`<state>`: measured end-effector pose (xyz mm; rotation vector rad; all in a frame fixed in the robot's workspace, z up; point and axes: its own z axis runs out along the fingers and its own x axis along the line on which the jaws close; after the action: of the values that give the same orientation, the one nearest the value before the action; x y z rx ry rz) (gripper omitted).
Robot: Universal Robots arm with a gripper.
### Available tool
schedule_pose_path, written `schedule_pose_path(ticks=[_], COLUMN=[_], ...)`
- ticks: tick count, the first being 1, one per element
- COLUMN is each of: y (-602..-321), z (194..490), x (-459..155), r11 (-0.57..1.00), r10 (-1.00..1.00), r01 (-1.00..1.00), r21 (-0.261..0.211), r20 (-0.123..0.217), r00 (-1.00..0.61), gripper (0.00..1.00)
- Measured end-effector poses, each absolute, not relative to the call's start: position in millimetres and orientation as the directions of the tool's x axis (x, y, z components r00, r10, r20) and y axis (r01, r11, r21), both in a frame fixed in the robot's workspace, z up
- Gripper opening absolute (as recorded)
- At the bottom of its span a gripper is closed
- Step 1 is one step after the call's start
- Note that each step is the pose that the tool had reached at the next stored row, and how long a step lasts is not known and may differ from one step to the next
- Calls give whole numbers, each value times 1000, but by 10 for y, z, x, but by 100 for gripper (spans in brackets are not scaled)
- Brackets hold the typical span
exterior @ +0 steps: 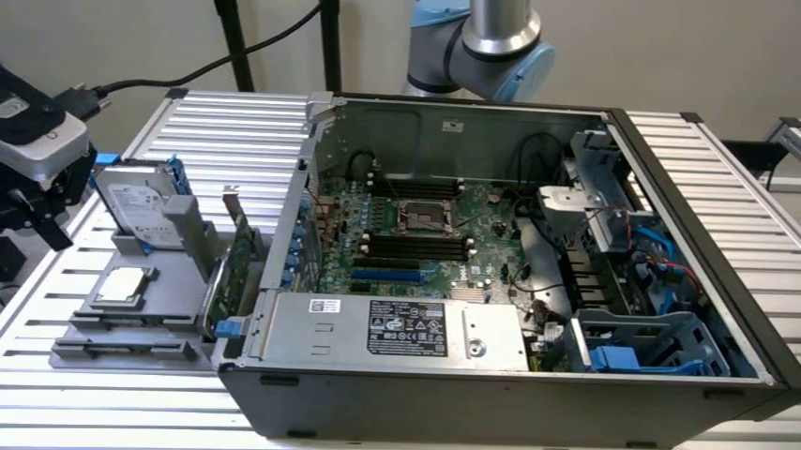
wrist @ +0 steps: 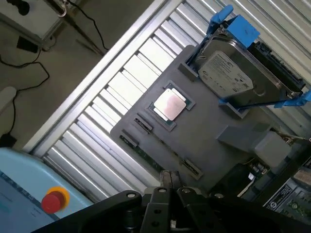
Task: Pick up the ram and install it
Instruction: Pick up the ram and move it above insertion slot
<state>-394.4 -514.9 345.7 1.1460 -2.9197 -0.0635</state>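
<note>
One ram (wrist: pixel 158 159) lies in the gray holder's (wrist: pixel 204 131) edge slot, beside the CPU (wrist: pixel 170 104), long axis crosswise just ahead of the closed, empty pincer (wrist: pixel 169 178).

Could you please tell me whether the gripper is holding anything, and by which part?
Nothing appears to be held; the gripper hovers above the gray holder, apart from it.

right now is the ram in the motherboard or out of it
Out: the ram sits on edge in the gray holder outside the case, and the motherboard slots look empty.
</note>
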Motion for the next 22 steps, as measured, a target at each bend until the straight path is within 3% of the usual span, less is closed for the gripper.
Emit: schedule_pose_path(ticks=[22], y=[-5150], z=[3339], x=[-3943], r11=[411], r10=[-911], r01=[-911], r21=[39], r20=[-11], r00=[-411], gripper=[11])
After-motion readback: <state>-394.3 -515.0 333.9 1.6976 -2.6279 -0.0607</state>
